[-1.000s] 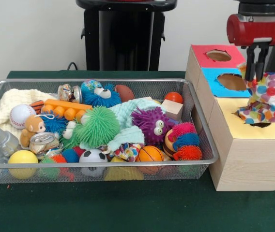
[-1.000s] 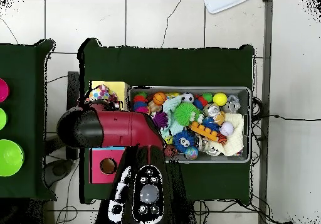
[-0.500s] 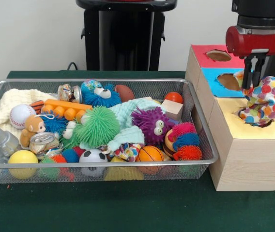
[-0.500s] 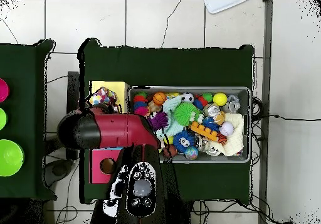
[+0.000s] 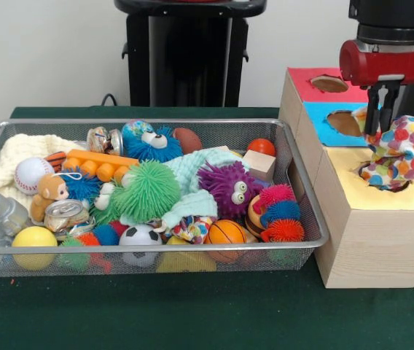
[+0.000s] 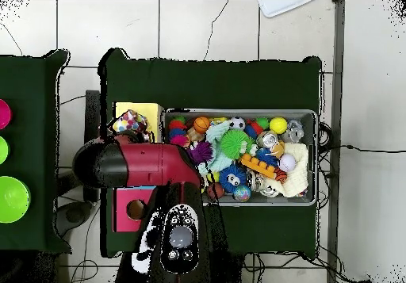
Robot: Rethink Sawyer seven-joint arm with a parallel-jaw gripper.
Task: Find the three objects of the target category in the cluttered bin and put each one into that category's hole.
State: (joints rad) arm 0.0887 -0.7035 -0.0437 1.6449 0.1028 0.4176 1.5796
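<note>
Polka-dot cloth (image 5: pixel 400 152) slumps half into the yellow hole (image 5: pixel 391 187) of the sorting box (image 5: pixel 371 240), the gripper (image 5: pixel 379 125) poised just above, its grip impossible to judge, while more fabric apparently awaits in the bin (image 5: pixel 294 191).

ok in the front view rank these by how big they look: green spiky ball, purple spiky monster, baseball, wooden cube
1. green spiky ball
2. purple spiky monster
3. baseball and wooden cube: these look about alike, and the cube sits farther back and is partly hidden by other toys, so I would not rank one over the other.
</note>
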